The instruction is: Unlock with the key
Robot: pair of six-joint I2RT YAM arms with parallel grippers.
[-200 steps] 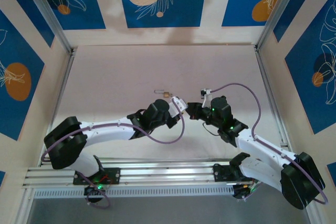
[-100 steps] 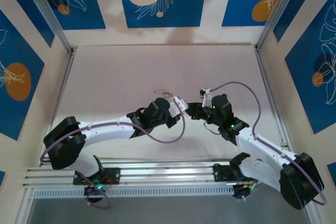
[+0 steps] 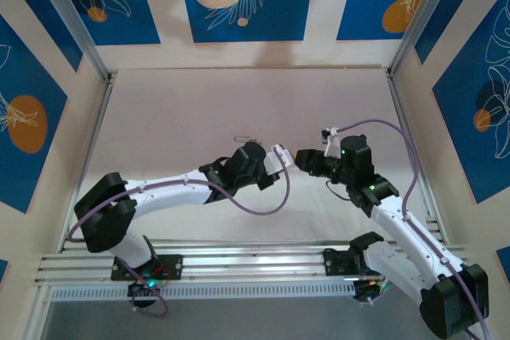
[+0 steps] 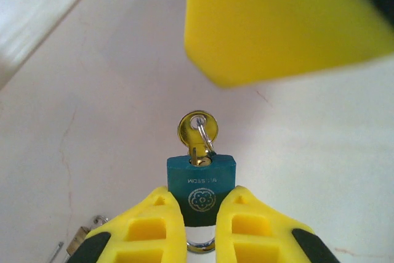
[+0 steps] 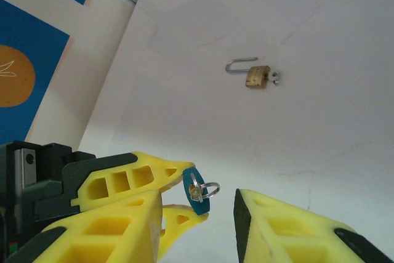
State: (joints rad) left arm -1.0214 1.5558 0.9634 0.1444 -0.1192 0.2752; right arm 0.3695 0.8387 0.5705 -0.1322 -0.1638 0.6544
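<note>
A teal padlock [image 4: 201,184] is held in the air, with my left gripper [image 4: 201,214] shut on its body. A brass key [image 4: 197,130] with a wire ring sticks out of its keyhole. In the right wrist view the padlock [image 5: 196,192] and key ring [image 5: 209,188] sit just beyond my right gripper [image 5: 197,232]. That gripper is open, its fingers [image 5: 283,226] apart and touching nothing. From above, the left gripper [image 3: 279,155] and right gripper [image 3: 307,159] face each other a short gap apart over the table's middle.
A second, small brass padlock [image 5: 257,76] with its shackle swung open lies on the white table [image 3: 175,117] beyond the grippers. Aluminium rails [image 3: 96,137] line the table's left and right sides, with patterned walls behind.
The right gripper has pulled back to the right, away from the key, leaving a gap. The left gripper with the padlock has shifted a little right and up.
</note>
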